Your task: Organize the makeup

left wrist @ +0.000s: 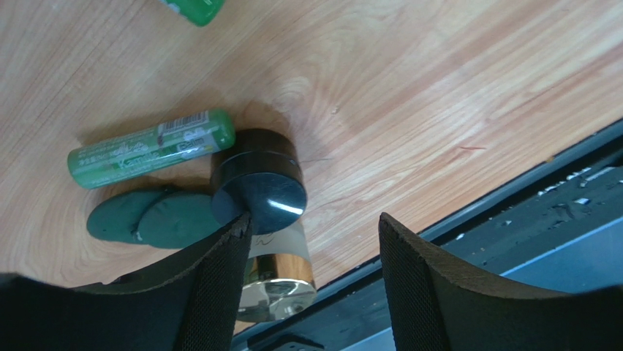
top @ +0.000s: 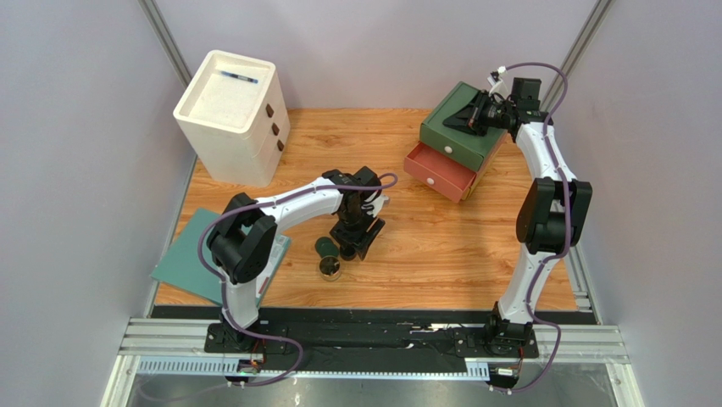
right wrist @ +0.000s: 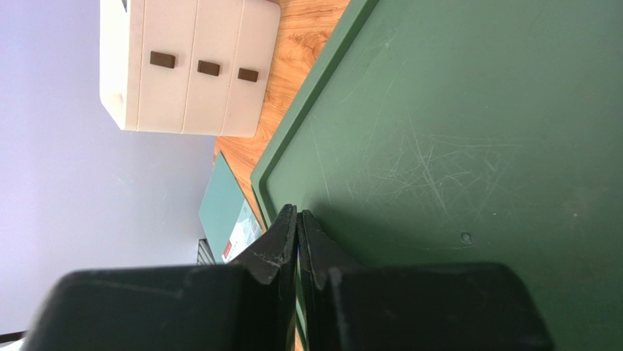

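My left gripper (top: 352, 244) is open and low over a cluster of makeup near the table's front. In the left wrist view its left finger (left wrist: 212, 285) is beside a black round jar (left wrist: 259, 190), with a gold-rimmed compact (left wrist: 279, 284) just below it. A green tube (left wrist: 150, 148) and dark green flat lids (left wrist: 157, 217) lie to the jar's left, and another green tube (left wrist: 191, 9) shows at the top edge. The top view shows a dark green jar (top: 326, 246) and the compact (top: 330, 270). My right gripper (top: 451, 122) is shut and empty over the green drawer box (right wrist: 475, 131).
The green box's pink drawer (top: 439, 172) stands open. A white three-drawer unit (top: 229, 114) at the back left has a thin blue pen (top: 239, 77) on top. A teal flat pad (top: 191, 259) lies at the left front. The table's front rail (left wrist: 512, 212) is close to the makeup.
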Robot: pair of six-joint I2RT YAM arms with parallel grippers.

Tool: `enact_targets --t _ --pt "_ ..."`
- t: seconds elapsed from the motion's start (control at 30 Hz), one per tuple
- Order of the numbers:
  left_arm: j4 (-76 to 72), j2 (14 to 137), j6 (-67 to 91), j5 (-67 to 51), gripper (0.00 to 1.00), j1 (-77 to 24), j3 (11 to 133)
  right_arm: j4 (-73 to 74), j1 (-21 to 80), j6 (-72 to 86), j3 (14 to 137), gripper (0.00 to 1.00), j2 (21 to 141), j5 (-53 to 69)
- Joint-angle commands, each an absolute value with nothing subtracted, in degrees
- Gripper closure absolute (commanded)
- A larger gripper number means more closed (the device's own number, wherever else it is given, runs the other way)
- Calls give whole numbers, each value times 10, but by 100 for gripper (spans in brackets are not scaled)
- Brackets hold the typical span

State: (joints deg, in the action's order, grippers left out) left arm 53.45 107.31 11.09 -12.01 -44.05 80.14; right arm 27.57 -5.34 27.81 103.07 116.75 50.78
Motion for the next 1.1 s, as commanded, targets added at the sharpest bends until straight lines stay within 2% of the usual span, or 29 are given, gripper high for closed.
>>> enact_targets --t 0.0,0.37,0.9,1.07 --pt "535 1076 94 -78 30 -437 818 396 -48 221 962 92 1257 392" --pt "539 1042 88 -40 30 -437 830 393 -48 223 965 92 1262 395" --pt "521 1141 77 -84 30 -438 836 395 -48 225 971 92 1266 396" --pt "524 1154 72 -82 37 -437 835 395 -49 222 969 92 1263 393"
